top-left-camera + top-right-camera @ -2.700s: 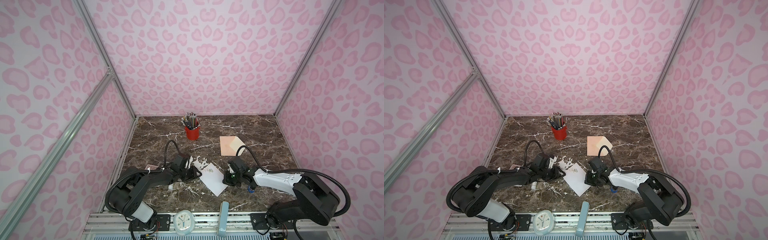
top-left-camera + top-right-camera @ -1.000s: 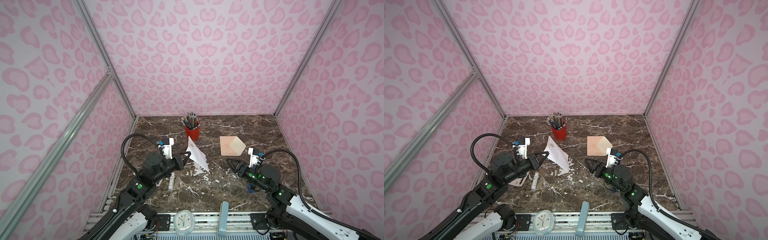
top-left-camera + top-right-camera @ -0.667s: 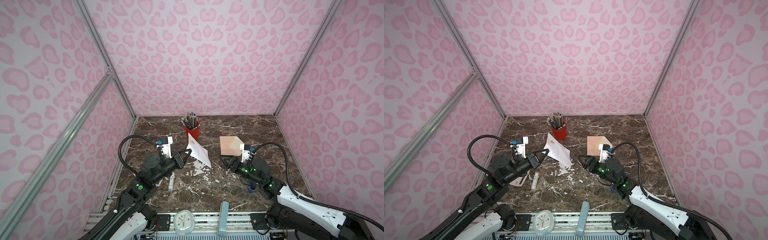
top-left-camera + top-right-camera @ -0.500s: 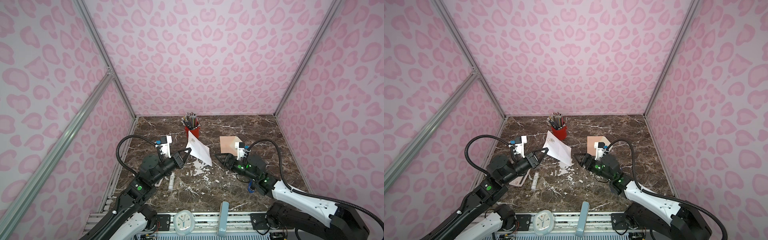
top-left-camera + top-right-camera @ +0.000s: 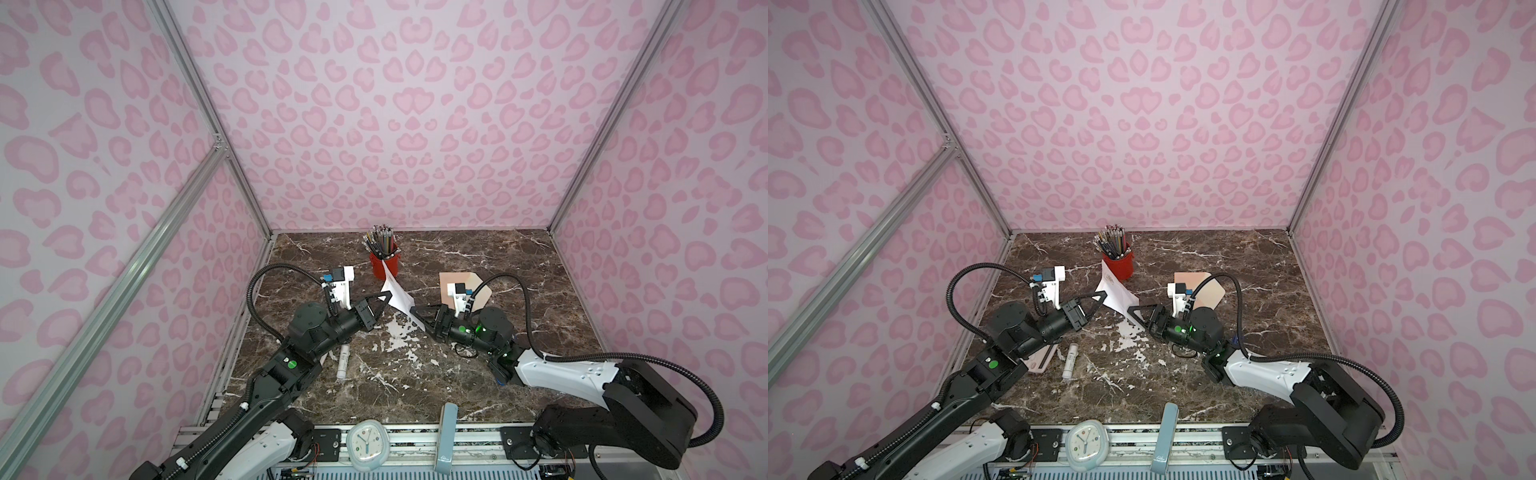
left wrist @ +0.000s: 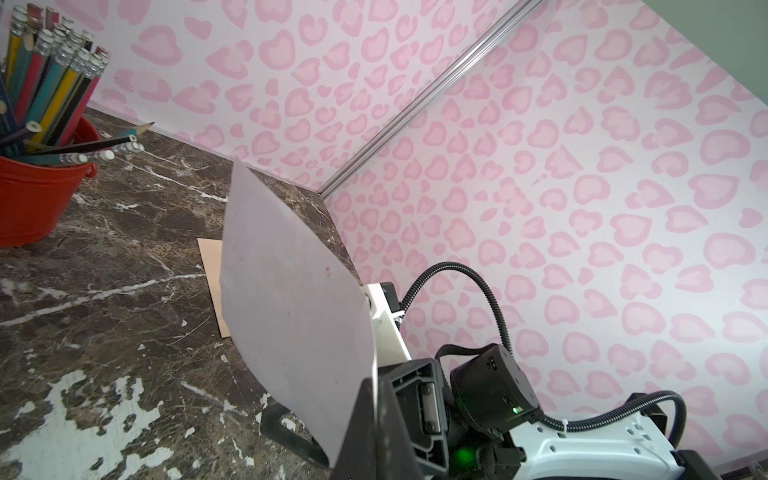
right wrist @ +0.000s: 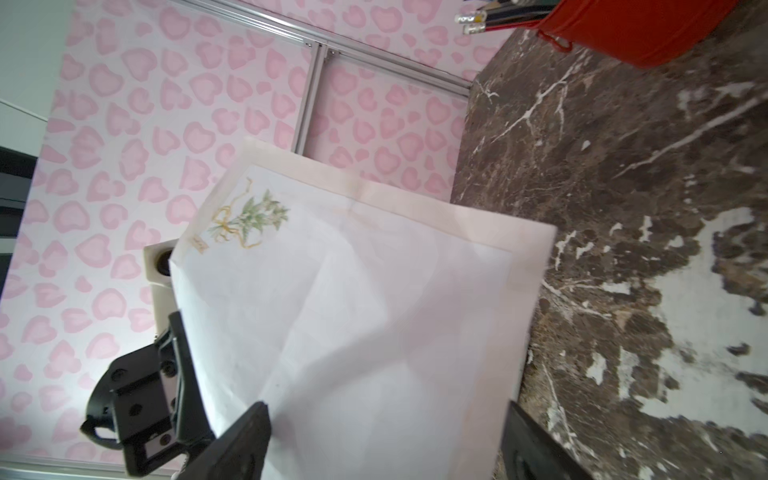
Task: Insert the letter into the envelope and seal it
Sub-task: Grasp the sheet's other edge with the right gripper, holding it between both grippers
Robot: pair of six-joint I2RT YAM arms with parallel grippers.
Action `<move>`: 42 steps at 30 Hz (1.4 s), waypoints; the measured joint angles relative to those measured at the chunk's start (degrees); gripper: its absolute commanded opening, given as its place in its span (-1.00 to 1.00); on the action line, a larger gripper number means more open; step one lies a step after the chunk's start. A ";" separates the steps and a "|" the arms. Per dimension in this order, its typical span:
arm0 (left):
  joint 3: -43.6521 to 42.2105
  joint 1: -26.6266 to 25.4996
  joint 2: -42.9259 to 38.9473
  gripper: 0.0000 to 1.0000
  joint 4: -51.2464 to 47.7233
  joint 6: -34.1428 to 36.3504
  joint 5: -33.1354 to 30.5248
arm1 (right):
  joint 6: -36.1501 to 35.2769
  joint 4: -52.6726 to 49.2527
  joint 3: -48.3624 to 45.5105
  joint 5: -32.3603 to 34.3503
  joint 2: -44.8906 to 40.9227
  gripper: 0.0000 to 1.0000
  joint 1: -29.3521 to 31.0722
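While the left end effector (image 5: 387,296) pinches the letter (image 5: 397,291) aloft over the table's (image 5: 540,299) middle, the right end effector (image 5: 417,318) stands spread around its lower edge; the envelope (image 5: 481,293) lies flat, right of centre toward the far edge.

White letter (image 5: 398,296), peach envelope (image 5: 445,286)

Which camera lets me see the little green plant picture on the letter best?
The right wrist view: the letter fills it, with the plant drawing clear near one corner. In both top views the letter is a small white sheet, the drawing too tiny to make out. The left wrist view shows only its blank back.
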 measured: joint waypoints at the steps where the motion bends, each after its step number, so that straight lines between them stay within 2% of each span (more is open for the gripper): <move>1: 0.00 0.00 0.09 -0.91 0.00 0.22 0.13 | 0.22 1.09 0.20 -0.15 0.02 0.56 -0.31; 7: -0.26 0.00 -1.38 -0.91 -0.31 1.49 0.94 | 1.51 4.33 0.26 -0.94 -0.22 0.32 -2.89; 10: -1.07 0.11 -2.45 -0.91 -0.85 1.77 0.94 | 2.01 4.33 0.26 -0.85 -0.70 0.27 -3.56; 16: -1.51 0.55 -3.58 -0.91 -3.43 2.93 0.87 | 1.36 3.39 0.17 -0.96 -4.26 0.56 -4.28; 24: -1.51 0.81 -2.89 -0.91 -4.72 3.45 0.92 | 0.07 0.42 -1.03 -0.59 -8.94 0.42 -4.26; 29: -2.21 0.81 -2.82 -0.91 -4.72 3.32 0.72 | -2.54 -5.05 -1.20 0.04 -14.53 0.55 -4.28; 32: -2.23 0.81 -2.43 -0.92 -4.22 3.30 0.13 | -4.96 -9.60 -1.09 0.24 -17.62 0.53 -4.28; 38: -2.25 0.81 -0.22 -0.91 -2.01 2.56 -0.17 | -7.89 -15.96 -1.09 1.09 -19.39 0.37 -4.26; 42: -2.51 0.81 0.44 -0.92 -1.05 1.84 0.00 | -8.09 -17.33 -1.31 1.53 -19.06 0.10 -3.98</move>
